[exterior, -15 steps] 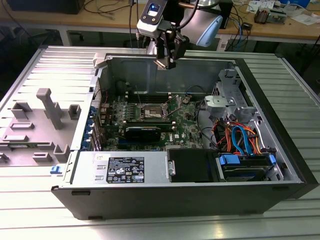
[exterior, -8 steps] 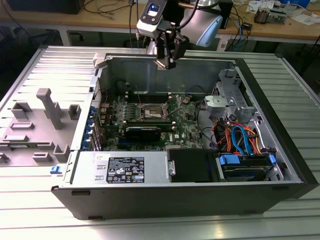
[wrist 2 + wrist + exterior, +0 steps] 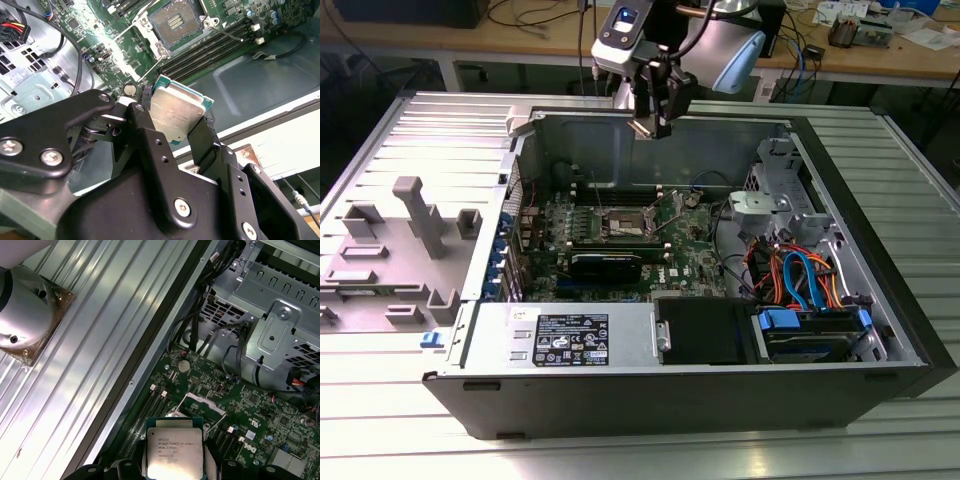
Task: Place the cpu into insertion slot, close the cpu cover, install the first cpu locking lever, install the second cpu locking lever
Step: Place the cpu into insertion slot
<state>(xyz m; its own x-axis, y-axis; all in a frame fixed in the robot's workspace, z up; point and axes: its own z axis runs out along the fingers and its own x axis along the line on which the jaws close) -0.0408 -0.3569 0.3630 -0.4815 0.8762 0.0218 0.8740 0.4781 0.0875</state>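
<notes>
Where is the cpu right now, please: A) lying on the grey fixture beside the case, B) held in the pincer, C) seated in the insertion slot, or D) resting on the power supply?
B: the cpu is clamped by its edges in the pincer, and the insertion slot shows bare contacts.

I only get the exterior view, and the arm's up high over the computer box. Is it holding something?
Observer: Yes. In the second wrist view the gripper is shut on the cpu, pinching two opposite edges.
Operator: Is the slot empty?
Observer: Yes. In the same view, the insertion slot is bare, its dark centre uncovered.
Operator: Is the chip touching it yet?
Observer: No. In that view they are apart, with green motherboard showing between them.
</notes>
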